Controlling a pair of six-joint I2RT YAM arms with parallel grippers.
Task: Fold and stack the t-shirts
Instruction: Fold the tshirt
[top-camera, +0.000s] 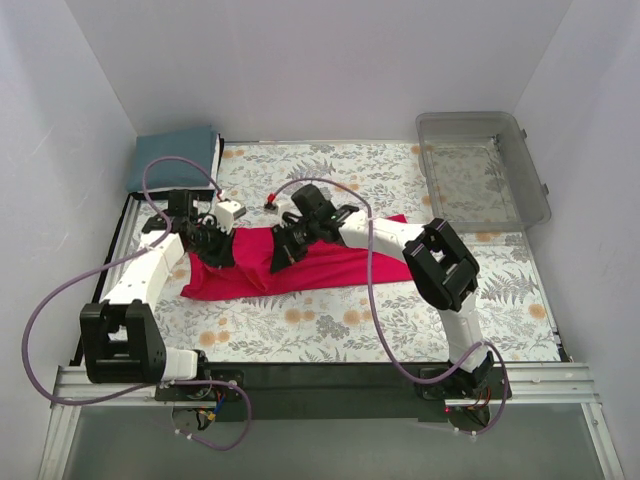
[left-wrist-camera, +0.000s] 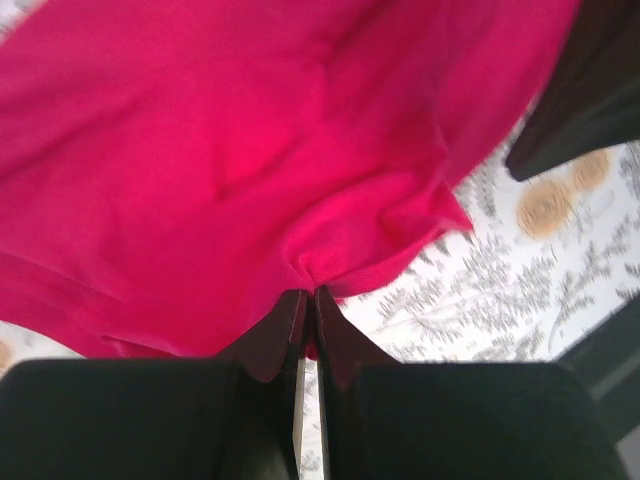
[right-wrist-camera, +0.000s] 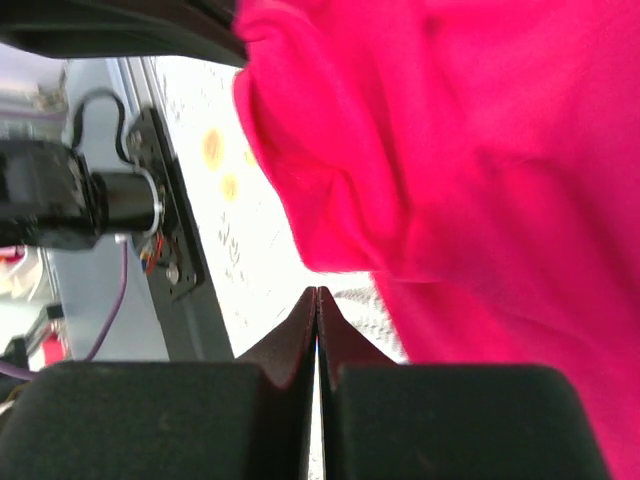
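The crimson-pink t-shirt (top-camera: 320, 262) lies crumpled in a long band across the middle of the table. My left gripper (top-camera: 221, 254) is at its left part. In the left wrist view the left gripper (left-wrist-camera: 310, 297) is shut on a pinched fold of the crimson-pink shirt (left-wrist-camera: 230, 160). My right gripper (top-camera: 279, 257) is over the shirt's middle. In the right wrist view the right gripper (right-wrist-camera: 317, 293) is shut and empty, just below the shirt's (right-wrist-camera: 470, 170) edge. The teal-blue t-shirt (top-camera: 177, 156) lies folded at the back left corner.
A clear plastic bin (top-camera: 482, 168) stands at the back right. A small red and black cable plug is on my right gripper's wrist camera. White walls close in the back and both sides.
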